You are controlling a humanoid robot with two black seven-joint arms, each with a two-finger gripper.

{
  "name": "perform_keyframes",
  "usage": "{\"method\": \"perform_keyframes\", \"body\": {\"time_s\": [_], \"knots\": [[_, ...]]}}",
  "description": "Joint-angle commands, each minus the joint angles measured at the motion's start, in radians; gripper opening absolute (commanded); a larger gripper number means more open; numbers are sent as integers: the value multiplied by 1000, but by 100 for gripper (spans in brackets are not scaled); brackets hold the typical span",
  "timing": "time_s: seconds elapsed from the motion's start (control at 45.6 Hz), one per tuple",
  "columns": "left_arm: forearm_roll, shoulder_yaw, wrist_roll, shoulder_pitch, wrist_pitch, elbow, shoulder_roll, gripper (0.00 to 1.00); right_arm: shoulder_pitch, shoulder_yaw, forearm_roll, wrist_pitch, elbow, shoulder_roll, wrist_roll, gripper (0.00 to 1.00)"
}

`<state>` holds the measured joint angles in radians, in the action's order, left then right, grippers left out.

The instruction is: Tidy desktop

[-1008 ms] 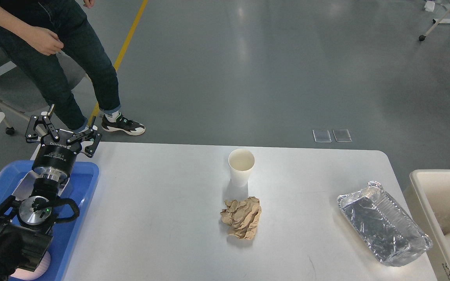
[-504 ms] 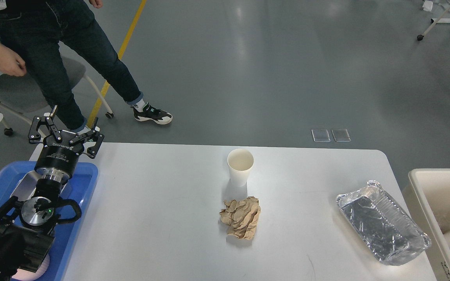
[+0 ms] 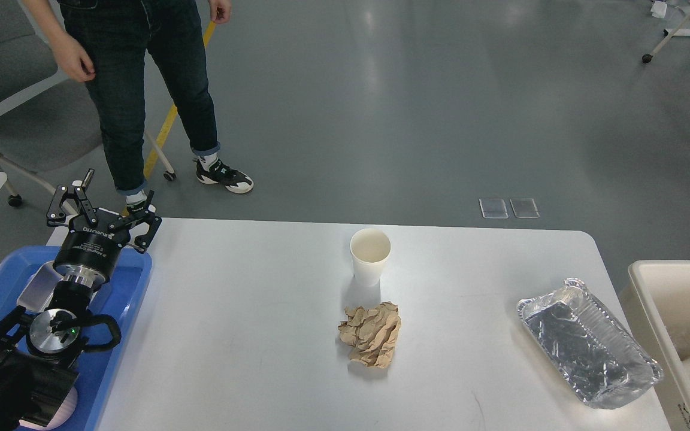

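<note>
The white desktop (image 3: 249,323) fills the lower part of the head view. On it stand a white paper cup (image 3: 370,256), upright and empty, a crumpled ball of brown paper (image 3: 371,333) just in front of the cup, and a crinkled foil tray (image 3: 587,342) near the right edge. My left gripper (image 3: 103,211) hovers open above the far end of the blue tray (image 3: 120,335) at the table's left side, holding nothing. The right gripper is out of view.
A cream bin (image 3: 677,335) with rubbish inside stands beyond the table's right edge. A person in dark jeans (image 3: 141,90) stands just past the table's far left corner, beside a grey chair (image 3: 15,102). A pinkish white object (image 3: 60,413) lies in the blue tray.
The person stepped from a wide stance to standing closer behind the table's far left corner. My left gripper shifted slightly and stayed open. The things on the table did not move.
</note>
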<state>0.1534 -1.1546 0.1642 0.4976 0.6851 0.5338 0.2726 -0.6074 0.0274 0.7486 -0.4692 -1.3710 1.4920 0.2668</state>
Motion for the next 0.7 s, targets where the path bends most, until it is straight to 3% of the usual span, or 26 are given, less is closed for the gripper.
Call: {"method": "perform_keyframes", "body": {"time_s": [0.0, 0.679], "knots": [[0, 1, -2, -1, -9, 0, 2, 98, 11, -44, -49, 79, 36, -122, 0, 100], [-15, 1, -2, -5, -24, 0, 11, 98, 69, -46, -115, 188, 207, -427, 2, 100]]}}
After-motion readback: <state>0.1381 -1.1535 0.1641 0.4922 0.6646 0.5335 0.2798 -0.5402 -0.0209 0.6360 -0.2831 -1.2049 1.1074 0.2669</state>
